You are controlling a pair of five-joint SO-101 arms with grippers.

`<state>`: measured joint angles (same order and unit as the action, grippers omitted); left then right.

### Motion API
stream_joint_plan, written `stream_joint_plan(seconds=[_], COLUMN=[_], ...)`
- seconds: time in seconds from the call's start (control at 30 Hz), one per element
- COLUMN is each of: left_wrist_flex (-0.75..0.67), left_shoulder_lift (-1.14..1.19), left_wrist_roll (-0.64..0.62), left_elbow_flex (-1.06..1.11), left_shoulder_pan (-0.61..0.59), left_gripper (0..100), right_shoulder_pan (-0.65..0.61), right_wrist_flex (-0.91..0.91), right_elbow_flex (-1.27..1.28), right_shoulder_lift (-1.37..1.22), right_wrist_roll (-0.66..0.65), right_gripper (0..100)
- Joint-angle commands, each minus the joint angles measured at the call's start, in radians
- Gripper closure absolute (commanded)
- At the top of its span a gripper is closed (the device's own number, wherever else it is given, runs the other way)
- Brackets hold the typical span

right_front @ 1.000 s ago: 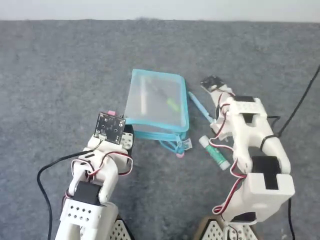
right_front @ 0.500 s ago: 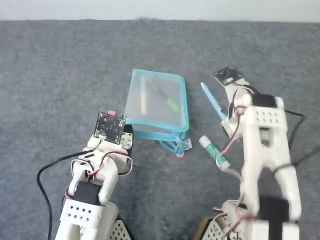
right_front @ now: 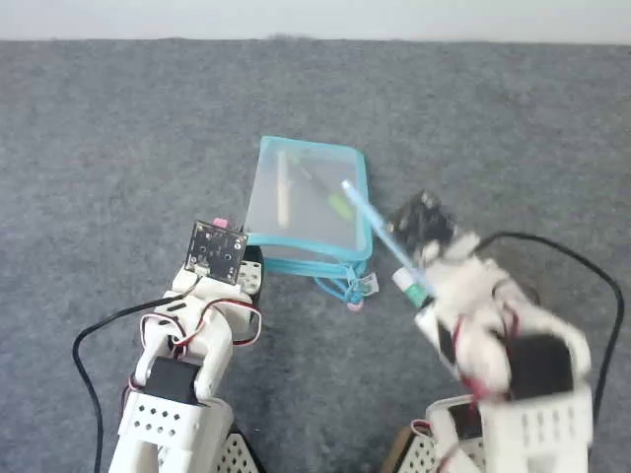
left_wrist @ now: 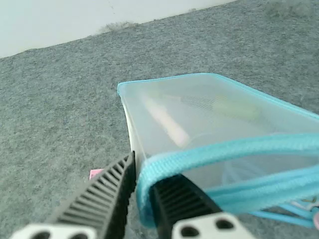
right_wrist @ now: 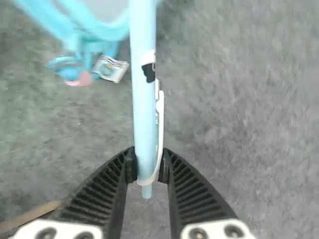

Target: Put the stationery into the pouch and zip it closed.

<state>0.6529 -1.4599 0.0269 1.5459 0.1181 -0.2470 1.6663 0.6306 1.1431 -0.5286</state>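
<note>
Could go wrong first at the pouch (right_front: 308,207): held by one near corner alone, so apt to slide off or fold shut under a push. Pinched there by the left gripper (left_wrist: 142,174), fingers pressed together on the teal rim. Might lose that rim to a hard shove.

Clamped tail-first in the right gripper (right_wrist: 146,167), fingers squeezing both sides: the pen (right_front: 380,232), slanting over the pouch's right edge. Aimed at the clear face rather than the mouth, by the look of it. Likely to jab the wall or snag the zip band on this line. May swivel in so narrow a hold.

Just right of the pouch's near corner, the glue (right_front: 406,282), easily knocked away by the arm above.

Near edge held up off the mat (right_front: 118,128), translucent, teal-edged, with a pale stick and a green piece inside. Charm (right_front: 360,288) dangling at the near right corner.
</note>
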Motion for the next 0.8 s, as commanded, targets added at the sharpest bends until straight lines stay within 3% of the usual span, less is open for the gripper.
stream_joint_plan(seconds=[0.0, 0.13, 0.47, 0.77], left_wrist_flex=[-0.008, -0.008, -0.012, -0.028], left_shoulder_lift=[-0.012, -0.017, -0.018, -0.014], left_wrist_roll=[0.008, 0.008, 0.003, -0.023], left_elbow_flex=[-0.021, -0.013, -0.016, -0.024], left_shoulder_pan=[-0.009, -0.009, -0.009, -0.052], left_gripper=[99, 99, 99, 99], right_shoulder_pan=[-0.104, -0.225, -0.226, -0.226], right_wrist_flex=[0.07, 0.13, 0.128, 0.097], right_elbow_flex=[-0.034, -0.028, 0.074, 0.018], right_shoulder_lift=[0.119, 0.174, 0.162, -0.119], right_wrist_roll=[0.009, -0.023, -0.114, -0.107], right_gripper=[99.2, 99.2, 99.2, 99.2])
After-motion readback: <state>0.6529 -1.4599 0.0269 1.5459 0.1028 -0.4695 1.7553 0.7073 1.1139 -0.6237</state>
